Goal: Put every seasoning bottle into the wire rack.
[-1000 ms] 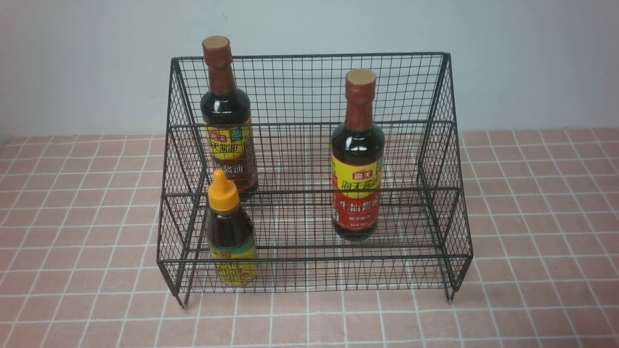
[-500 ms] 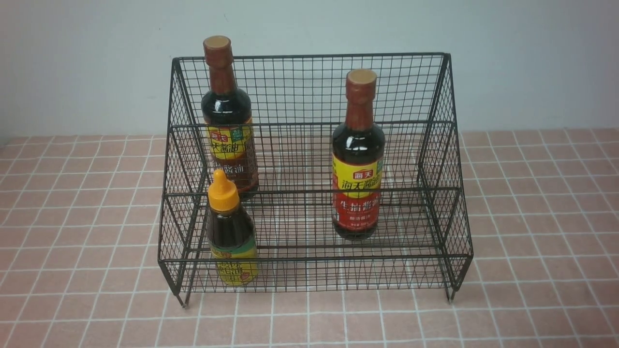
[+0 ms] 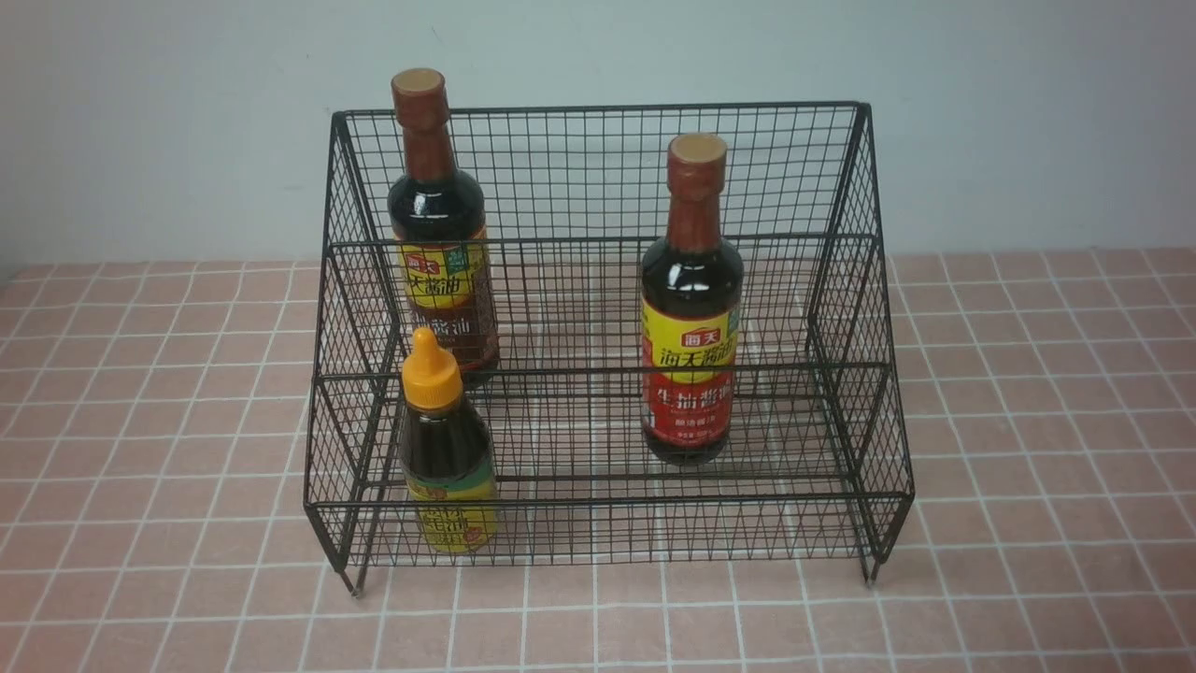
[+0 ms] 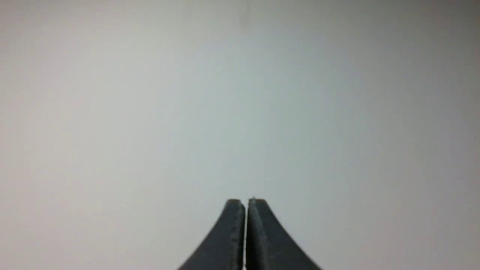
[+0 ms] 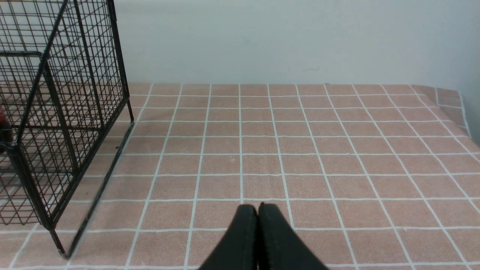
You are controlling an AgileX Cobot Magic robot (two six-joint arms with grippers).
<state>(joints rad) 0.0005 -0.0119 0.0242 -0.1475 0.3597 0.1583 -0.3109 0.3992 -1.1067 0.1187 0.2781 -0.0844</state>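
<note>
The black wire rack (image 3: 607, 168) stands mid-table in the front view. Inside it, one tall seasoning bottle (image 3: 437, 234) with a brown-red cap stands upright on the upper tier at the left. A second tall bottle (image 3: 691, 308) stands on the middle tier at the right. A short bottle with an orange nozzle cap (image 3: 447, 449) stands on the lowest tier at the front left. Neither arm shows in the front view. My left gripper (image 4: 246, 200) is shut and empty, facing only a blank wall. My right gripper (image 5: 257, 205) is shut and empty above the tiles, to the right of the rack's side (image 5: 56, 112).
The table wears a pink tiled cloth (image 3: 1028, 467) and backs onto a pale wall (image 3: 1028, 121). The cloth's right edge (image 5: 463, 120) shows in the right wrist view.
</note>
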